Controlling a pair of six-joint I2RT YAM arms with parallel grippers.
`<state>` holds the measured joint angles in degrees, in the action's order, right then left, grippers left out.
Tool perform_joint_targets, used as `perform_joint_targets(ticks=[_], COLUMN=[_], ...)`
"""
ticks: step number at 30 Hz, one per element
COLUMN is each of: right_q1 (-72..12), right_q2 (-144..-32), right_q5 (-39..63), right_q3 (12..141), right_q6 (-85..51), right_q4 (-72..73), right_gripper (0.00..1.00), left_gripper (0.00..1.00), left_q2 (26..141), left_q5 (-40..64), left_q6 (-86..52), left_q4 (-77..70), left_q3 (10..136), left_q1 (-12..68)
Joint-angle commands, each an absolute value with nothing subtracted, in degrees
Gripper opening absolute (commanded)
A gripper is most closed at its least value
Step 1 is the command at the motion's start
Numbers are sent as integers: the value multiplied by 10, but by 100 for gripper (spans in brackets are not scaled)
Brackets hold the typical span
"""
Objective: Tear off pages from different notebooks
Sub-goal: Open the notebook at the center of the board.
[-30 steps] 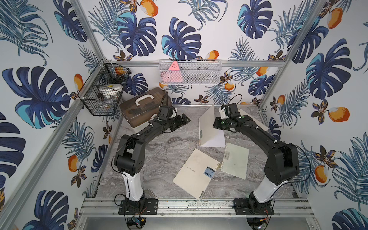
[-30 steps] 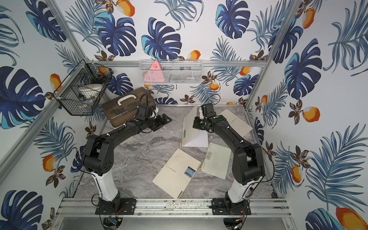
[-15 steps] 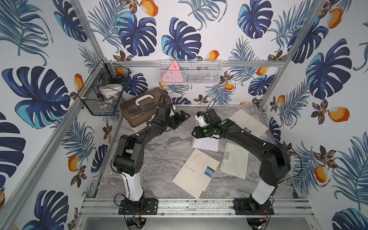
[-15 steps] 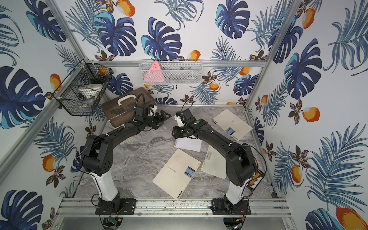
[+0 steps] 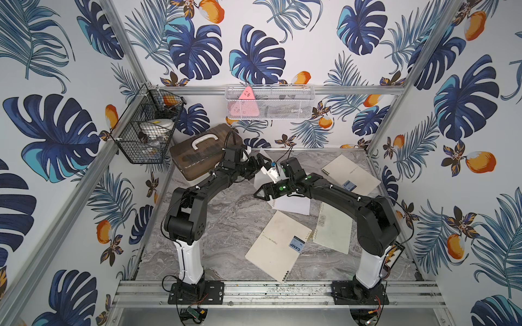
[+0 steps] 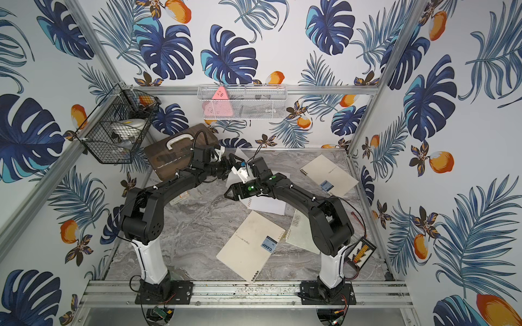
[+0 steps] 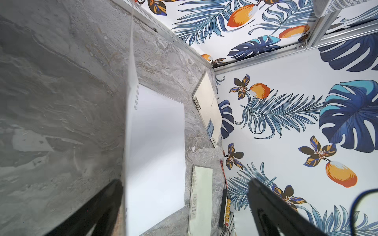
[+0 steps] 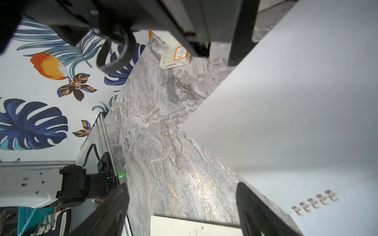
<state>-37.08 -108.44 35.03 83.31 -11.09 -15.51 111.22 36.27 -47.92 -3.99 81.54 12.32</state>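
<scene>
Notebook cover (image 5: pixel 258 182) between two spread claws
It stands twelve o'clock of right claw (image 8: pixel 182 185), just beside a finger (image 7: pixel 106 204) of left claw (image 7: pixel 185 180)

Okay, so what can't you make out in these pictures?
Open notebook: partly under the right arm in both top views.
Smaller notebook: one side hidden by that arm, in a top view.
Near CAMP notebook: cover print too small, top views.
Black wire basket: contents unclear behind mesh.

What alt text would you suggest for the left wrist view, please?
The open left gripper frames a plain white punched paper page lying on the grey marble tabletop. Beyond, a cream blue-labelled spiral notebook lies beside the leaf-patterned wall.
</scene>
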Motion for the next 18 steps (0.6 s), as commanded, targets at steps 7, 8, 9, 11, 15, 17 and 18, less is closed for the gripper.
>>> perform_joint_targets(ticks=[7, 8, 9, 11, 15, 17, 18], right_q1=[-279, -253, -224, -188, -148, -140, -138], right_q2=[-938, -930, -929, -944, -983, -997, -1006], right_q5=[329, 309, 284, 224, 185, 171, 157], right_q3=[657, 629, 616, 611, 627, 637, 645], right_q6=[-222, -245, -256, -255, -254, -255, -256], right_q4=[-66, -78, -108, -156, -199, -205, -215], right_gripper=[84, 82, 81, 77, 75, 73, 72], left_gripper=[88, 87, 87, 81, 68, 57, 52], left_q2=[1105, 1102, 1096, 1079, 1034, 1015, 1007], left_q5=[375, 368, 356, 336, 295, 284, 280], left_q6=[-437, -432, -427, -423, -420, -420, -421], left_q4=[-2, 8, 24, 40, 58, 57, 57], left_q3=[773, 770, 767, 754, 716, 695, 686], left_q1=[106, 106, 106, 106, 106, 107, 107])
